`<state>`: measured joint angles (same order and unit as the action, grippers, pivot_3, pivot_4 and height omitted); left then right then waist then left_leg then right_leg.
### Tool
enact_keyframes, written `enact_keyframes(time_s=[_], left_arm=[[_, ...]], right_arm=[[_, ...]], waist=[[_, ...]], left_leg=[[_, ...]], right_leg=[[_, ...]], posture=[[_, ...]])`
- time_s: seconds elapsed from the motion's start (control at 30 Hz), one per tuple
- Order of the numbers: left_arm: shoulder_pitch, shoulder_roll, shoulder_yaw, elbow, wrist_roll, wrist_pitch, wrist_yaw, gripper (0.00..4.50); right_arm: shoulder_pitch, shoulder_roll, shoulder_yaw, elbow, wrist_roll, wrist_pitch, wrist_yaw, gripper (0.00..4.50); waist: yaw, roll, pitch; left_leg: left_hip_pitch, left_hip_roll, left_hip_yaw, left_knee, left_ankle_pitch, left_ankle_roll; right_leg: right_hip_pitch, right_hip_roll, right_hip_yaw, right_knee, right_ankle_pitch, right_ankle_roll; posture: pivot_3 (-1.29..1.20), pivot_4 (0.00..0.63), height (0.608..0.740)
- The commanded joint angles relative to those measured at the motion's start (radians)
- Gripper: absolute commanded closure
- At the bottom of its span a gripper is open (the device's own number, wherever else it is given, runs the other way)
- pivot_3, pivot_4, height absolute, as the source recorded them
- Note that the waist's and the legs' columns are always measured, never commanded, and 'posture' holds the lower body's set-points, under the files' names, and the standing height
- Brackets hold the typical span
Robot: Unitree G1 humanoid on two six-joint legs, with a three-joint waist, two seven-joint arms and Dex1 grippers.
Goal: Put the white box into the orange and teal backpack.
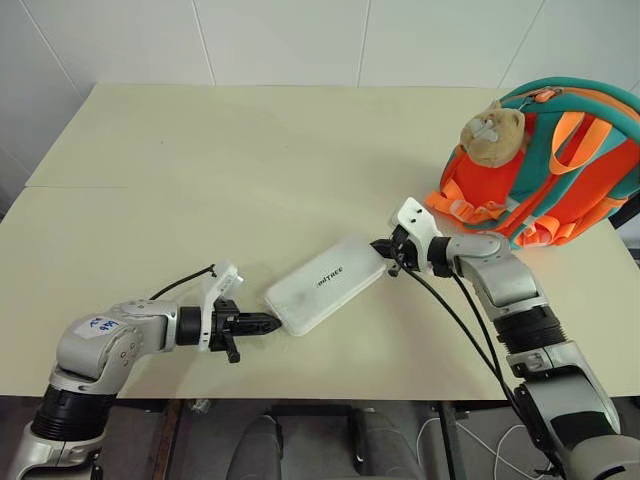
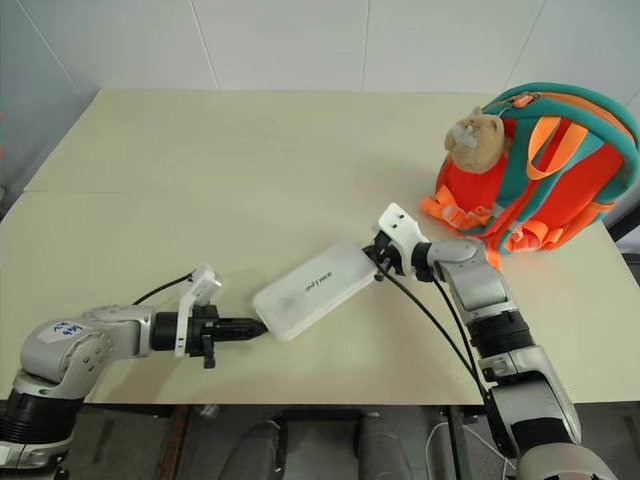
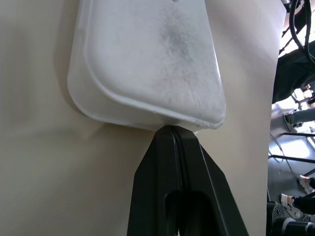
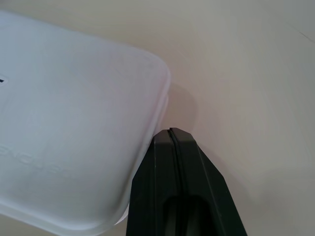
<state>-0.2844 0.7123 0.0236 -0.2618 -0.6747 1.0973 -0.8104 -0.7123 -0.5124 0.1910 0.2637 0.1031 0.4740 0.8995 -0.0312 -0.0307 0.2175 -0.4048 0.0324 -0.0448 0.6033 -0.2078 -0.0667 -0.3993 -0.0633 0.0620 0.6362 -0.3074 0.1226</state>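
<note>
On the cream table (image 1: 180,180) I see the white box (image 1: 326,283) lying flat and askew near the middle, lettering up, one short end toward my left arm and the other toward my right. My left gripper (image 1: 272,322) has its two black fingers pressed together with nothing between them, and their tip sits right at the box's near rounded end; the left wrist view shows the tip touching the rim there. My right gripper (image 1: 383,247) is likewise fully closed and holds nothing, its tip against the far corner of the box, so the box lies between the two tips. Well apart, at the table's far right edge, stands the orange and teal backpack (image 1: 590,170), upright, with a tan plush animal (image 1: 492,132) on its front. I cannot tell whether the backpack is open, nor what is inside.
</note>
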Motion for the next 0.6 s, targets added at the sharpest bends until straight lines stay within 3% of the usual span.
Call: enact_keyframes(time_s=[0.03,0.3,0.6], left_arm=[[-0.032,-0.02,-0.001,0.009,0.016,-0.055,0.006,4.49],[-0.057,-0.02,-0.007,0.047,0.044,-0.091,-0.006,4.49],[-0.119,0.056,-0.05,0.097,0.092,-0.133,-0.107,4.49]], right_arm=[[0.018,-0.007,0.012,-0.108,0.034,0.032,0.055,4.5],[0.085,-0.078,0.034,-0.282,0.065,0.146,0.138,4.5],[0.164,-0.179,0.046,-0.463,0.107,0.26,0.226,4.5]], waist=[[0.0,0.0,0.0],[0.001,0.0,0.0],[-0.001,0.0,0.0]], left_leg=[[0.0,0.0,0.0,0.0,0.0,0.0],[0.0,0.0,0.0,0.002,0.0,0.0],[0.0,0.0,0.0,0.002,0.0,0.0]], right_leg=[[0.0,0.0,0.0,0.0,0.0,0.0],[0.001,0.0,0.0,0.0,0.001,-0.001],[0.001,0.0,0.0,0.0,0.001,-0.001]], posture=[[0.0,0.15,0.74],[0.0,0.15,0.74],[0.0,0.15,0.74]])
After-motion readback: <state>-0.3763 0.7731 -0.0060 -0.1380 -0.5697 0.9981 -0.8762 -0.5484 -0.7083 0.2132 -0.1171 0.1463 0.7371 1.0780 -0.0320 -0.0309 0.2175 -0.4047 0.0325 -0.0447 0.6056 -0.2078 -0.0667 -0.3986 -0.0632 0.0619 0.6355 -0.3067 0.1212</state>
